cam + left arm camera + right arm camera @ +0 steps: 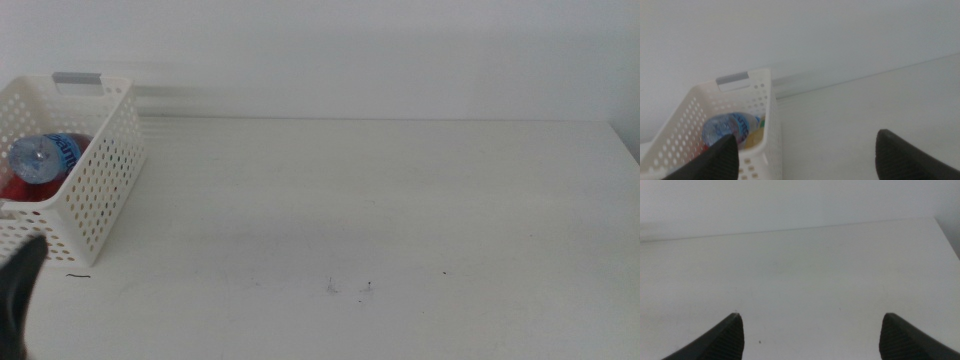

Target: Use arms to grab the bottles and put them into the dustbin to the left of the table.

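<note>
We see the dustbin, a white perforated basket with a grey tab on its far rim, standing at the left end of the table. Inside it lies the clear water bottle with its blue label, resting on top of something red that we take for the slim can, though only a sliver shows. In the left wrist view we also make out a patch of yellow beside the water bottle, too little of it to name for sure. Our left gripper hangs just in front of the basket's near corner with its dark jaws spread wide and nothing between them; in the middle view only a dark tip of it shows at the lower left edge. Our right gripper looks out over bare tabletop, jaws likewise spread apart and holding nothing. A few tiny dark specks mark the white surface near the front.
</note>
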